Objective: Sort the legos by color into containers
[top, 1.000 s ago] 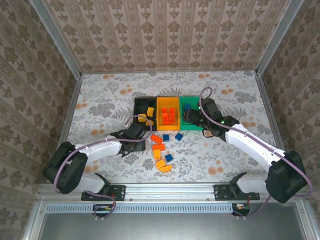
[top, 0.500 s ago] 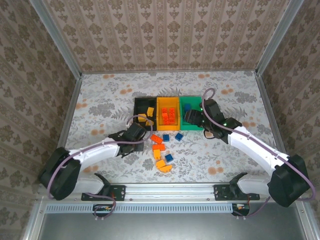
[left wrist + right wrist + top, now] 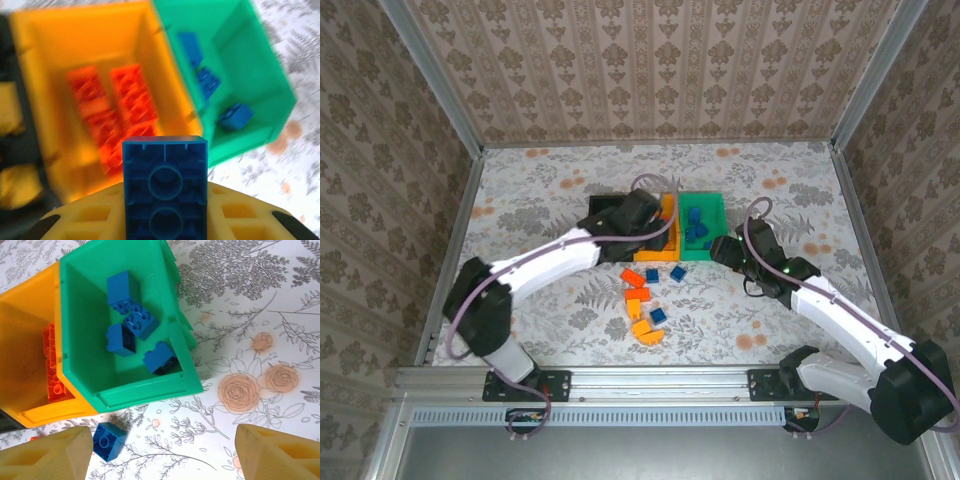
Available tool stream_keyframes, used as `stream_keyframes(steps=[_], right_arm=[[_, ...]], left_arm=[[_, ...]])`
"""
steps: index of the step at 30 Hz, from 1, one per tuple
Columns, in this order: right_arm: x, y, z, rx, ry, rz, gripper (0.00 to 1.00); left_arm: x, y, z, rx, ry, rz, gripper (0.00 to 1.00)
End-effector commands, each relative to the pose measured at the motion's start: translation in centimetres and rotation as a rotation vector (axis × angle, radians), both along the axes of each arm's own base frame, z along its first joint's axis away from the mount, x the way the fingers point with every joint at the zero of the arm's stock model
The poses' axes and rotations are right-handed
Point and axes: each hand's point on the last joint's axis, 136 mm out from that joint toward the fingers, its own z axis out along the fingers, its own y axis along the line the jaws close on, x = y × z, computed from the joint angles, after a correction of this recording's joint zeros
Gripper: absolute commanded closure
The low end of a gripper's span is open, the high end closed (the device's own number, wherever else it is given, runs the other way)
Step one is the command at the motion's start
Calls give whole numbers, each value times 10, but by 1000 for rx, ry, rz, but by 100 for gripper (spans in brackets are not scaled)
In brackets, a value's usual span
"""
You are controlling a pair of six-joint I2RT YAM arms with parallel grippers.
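Swung up over orange bin (image 3: 155, 75): left gripper (image 3: 642, 214), clamped on blue lego (image 3: 165, 185) | backed off right of orange bin, past green bin (image 3: 145, 395): right gripper (image 3: 725, 248), fingers apart | loose legos (image 3: 642, 305) just nearside of orange bin

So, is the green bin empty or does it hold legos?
Not empty. Several blue legos lie on the floor of the green bin, in the right wrist view.
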Motion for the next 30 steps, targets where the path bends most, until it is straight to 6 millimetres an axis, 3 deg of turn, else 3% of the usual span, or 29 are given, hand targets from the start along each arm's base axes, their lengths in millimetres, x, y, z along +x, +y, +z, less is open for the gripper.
stream_keyframes(steps=[1,6,10,14,18,24,28,30], right_arm=[[-10,-14,-6,-25,21,-39,23],[-16,-18,-9,-26,27,-46,23],[-17,-19,-12,-22,33,-46,23],[-16,-18,-11,-20,31,-38,23],[-16,-15,-11,-16,29,-21,22],[-14,-4,-9,8,20,37,22],[-15,14,-7,8,11,120,21],[-17,29,-8,-1,19,175,22]], left_arm=[[16,-43,4,-18,-14,-105,70],[42,-85,-7,-4,9,-145,71],[54,-107,-18,2,30,-157,69],[62,-113,-18,-6,34,-140,54],[63,-113,1,-43,5,-131,34],[50,-87,43,-121,-62,-99,23],[29,-43,62,-162,-110,-43,18],[15,-17,63,-169,-119,-8,15]])
